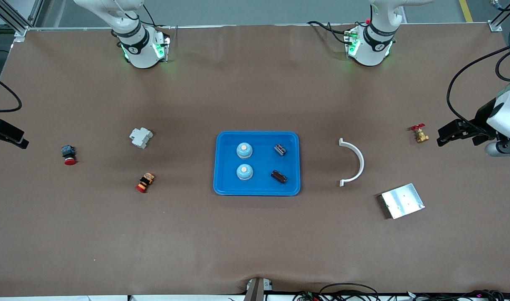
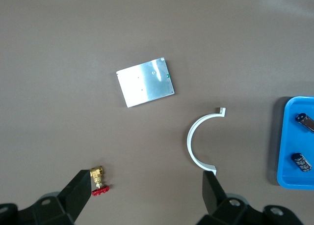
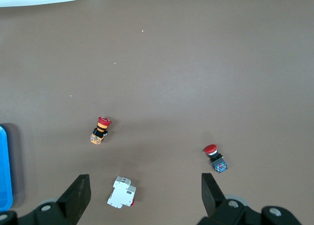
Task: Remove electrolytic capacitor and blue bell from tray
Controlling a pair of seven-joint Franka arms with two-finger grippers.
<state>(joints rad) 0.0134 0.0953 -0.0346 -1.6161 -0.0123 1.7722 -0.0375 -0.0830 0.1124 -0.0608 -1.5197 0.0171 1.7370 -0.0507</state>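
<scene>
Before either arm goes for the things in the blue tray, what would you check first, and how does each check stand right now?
1. Left tool open, holding nothing: ok.
2. Right tool open, holding nothing: ok.
3. Two blue bells in the tray, uncovered: ok.
4. Two dark capacitors in the tray, apart from the bells: ok.
5. Which bell and capacitor to take: cannot tell.
6. Bare table beside the tray, before the white curved piece, to set parts down: ok.

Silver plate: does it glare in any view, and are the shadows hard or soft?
Front view: plate bright, mild glare; tray casts a soft shadow. Left wrist view: plate unevenly bright, with a glare streak, holes still visible. Right wrist view: plate absent.
</scene>
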